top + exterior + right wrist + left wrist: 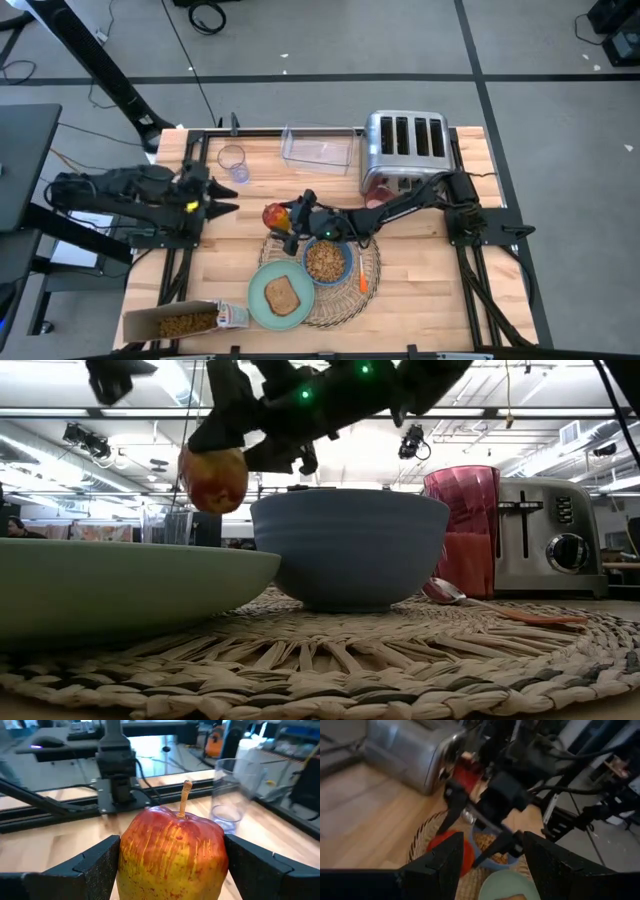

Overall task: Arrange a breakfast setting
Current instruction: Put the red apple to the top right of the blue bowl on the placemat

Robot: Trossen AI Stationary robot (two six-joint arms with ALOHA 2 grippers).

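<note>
My right gripper [283,218] clamps the apple [274,215] between its 2 fingers, holding it in the air just past the mat's [372,268] far-left edge, beside the bowl [327,262] of cereal. The plate [280,296] with toast lies on the mat near the bowl, the spoon [362,281] lies on the bowl's other side, and the cup [377,190] stands by the toaster [404,143]. My left gripper [224,205] is moving, partly open, over on the left.

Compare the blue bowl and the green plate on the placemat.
The blue bowl is deep, with high walls; the green plate is shallow and wider. The blue bowl holds cereal; the green plate carries a slice of toast. Both are round and rest on the woven placemat, side by side.
</note>
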